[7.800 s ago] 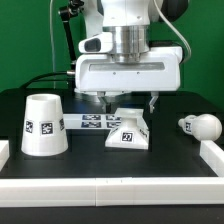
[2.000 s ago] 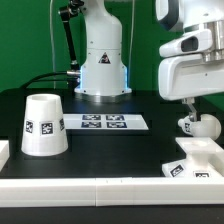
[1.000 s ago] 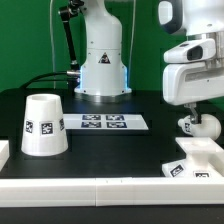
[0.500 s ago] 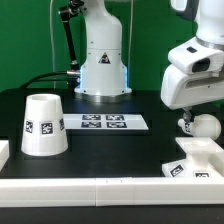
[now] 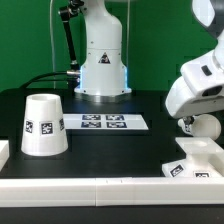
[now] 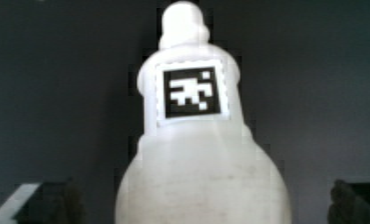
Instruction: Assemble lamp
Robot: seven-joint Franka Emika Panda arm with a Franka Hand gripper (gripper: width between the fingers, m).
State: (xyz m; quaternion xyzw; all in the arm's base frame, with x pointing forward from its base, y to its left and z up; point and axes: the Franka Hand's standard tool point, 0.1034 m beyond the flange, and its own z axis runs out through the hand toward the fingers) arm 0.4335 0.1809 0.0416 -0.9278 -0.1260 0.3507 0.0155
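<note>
While aslant, tool [image 5: 188, 122] over bulb [image 5: 205, 127].

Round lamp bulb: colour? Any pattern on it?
The round plastic bulb is white, carrying one black-and-white square marker. Wrist view shows it best.

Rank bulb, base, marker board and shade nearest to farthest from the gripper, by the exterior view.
1. The bulb, beside the gripper, at the exterior view's right.
2. The base, just in front, also right.
3. The marker board, mid-table.
4. The shade, at the exterior view's left.
</note>
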